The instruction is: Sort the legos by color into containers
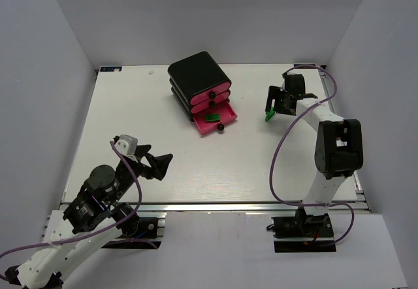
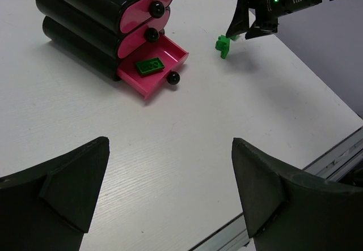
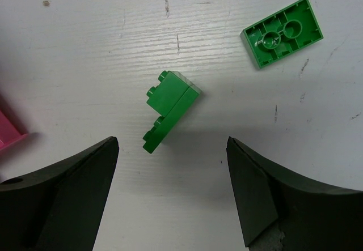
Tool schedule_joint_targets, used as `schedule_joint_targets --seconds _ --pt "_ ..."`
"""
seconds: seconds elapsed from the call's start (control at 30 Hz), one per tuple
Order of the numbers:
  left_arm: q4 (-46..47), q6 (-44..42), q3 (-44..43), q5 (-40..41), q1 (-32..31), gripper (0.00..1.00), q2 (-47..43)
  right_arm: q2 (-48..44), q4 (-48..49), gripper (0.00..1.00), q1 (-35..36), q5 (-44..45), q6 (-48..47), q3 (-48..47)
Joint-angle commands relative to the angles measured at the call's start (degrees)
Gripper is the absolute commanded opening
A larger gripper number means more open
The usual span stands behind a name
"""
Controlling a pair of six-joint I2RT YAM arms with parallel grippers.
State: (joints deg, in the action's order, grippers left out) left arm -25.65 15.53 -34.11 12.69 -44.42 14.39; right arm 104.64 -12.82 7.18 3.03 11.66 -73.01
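The desk (image 1: 130, 106) is white wood-grain, lightly scuffed and boxed in by pale grey walls (image 1: 52, 54). At its far middle stands the black cabinet (image 1: 194, 72), its lowest pink drawer (image 2: 148, 91) pulled out with one green lego (image 2: 150, 66) lying flat inside. The right gripper (image 3: 171, 144) hovers, jaws apart, over a green brick pair (image 3: 170, 108) whose long axis runs lower left to upper right in the wrist view, near an upturned green brick (image 3: 282, 32); the left gripper (image 2: 170, 146) hangs at front left, jaws apart.
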Motion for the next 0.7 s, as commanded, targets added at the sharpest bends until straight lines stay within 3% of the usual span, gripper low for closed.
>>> schedule_joint_targets --seconds 0.0,0.67 --pt "0.42 -0.32 0.53 -1.17 -0.22 0.98 -0.68 -0.67 -0.37 0.82 0.03 0.58 1.0 -2.92" --pt "-0.1 0.11 0.62 -0.47 -0.22 0.98 1.08 1.18 -1.24 0.81 0.03 0.4 5.92 -1.69"
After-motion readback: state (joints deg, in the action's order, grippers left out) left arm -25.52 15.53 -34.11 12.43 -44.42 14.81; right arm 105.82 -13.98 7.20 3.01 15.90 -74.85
